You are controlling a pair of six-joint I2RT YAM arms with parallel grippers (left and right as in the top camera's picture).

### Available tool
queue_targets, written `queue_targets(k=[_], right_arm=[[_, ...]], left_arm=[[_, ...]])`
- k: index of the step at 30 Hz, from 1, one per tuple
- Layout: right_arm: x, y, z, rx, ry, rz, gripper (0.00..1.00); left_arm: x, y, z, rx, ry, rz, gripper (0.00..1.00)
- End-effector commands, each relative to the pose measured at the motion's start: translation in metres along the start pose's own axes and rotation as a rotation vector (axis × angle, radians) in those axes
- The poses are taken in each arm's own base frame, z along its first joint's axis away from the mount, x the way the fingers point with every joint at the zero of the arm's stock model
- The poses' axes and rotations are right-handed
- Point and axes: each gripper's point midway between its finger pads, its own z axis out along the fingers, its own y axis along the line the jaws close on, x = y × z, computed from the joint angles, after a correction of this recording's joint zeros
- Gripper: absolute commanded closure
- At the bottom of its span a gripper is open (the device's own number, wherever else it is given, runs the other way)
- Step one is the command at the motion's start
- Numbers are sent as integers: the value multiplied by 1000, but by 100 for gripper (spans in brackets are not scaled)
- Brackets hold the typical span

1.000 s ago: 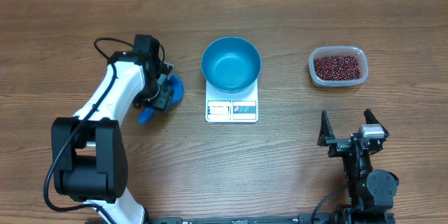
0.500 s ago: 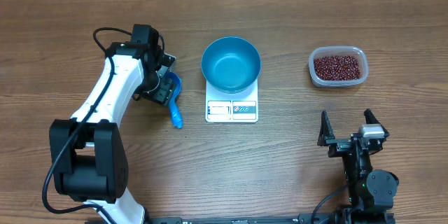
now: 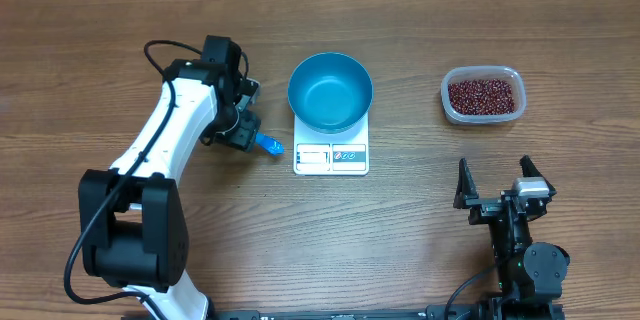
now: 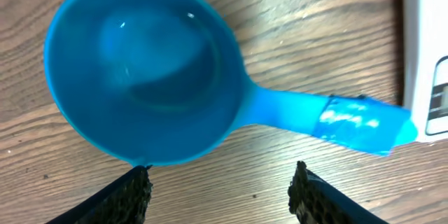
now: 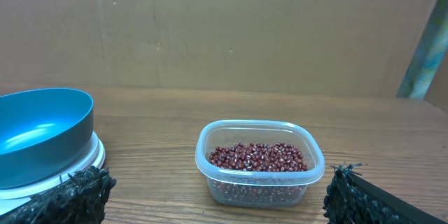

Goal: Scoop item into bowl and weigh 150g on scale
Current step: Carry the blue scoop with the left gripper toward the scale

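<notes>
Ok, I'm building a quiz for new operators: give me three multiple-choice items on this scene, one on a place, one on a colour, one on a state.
1. The blue bowl stands: A on the white kitchen scale; B inside a box; C on a tray.
2. The scoop is: A white; B blue; C red.
3. The scoop is: A full; B half full; C empty.
Key: A, the scale shows under the bowl; B, cup and handle are blue; C, its cup is bare inside.

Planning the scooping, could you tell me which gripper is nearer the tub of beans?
Right. The right gripper faces the tub of beans from nearby; the left gripper is beyond the scale, over the scoop.
</notes>
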Motion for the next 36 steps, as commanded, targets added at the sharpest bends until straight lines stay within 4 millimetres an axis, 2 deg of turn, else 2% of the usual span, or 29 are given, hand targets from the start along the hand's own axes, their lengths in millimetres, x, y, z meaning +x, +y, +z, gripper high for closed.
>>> queue_targets(k=[1,4,7,11,17,21,26,31,36], right_arm=[[3,1,0,-4,-1,4,0],[3,1,0,-4,0,4,0],[3,1,0,-4,0,4,0],[3,1,0,-4,0,4,0],[3,1,0,-4,-1,4,0],[3,1,0,-4,0,4,0],[3,1,0,-4,0,4,0],[3,1,0,-4,0,4,0],[3,1,0,-4,0,4,0]], left_arm=[[-20,-6,-17,-22,-61,-59,32],[-31,-16,-30,-16,-94,-181,31],[-35,-26,-34,-3,-104,-363,29],[-18,-30,-33,-72,-58,-708,30],[-14,-41,-33,-80,-56,-995,29],[-10,-40,-32,-91,-59,-1171,26],[-10,-34,-29,-117,-88,-1285,0],[-17,-37,-19,-83,-111,-1304,0],[-8,-39,2,-76,-93,-1402,0]])
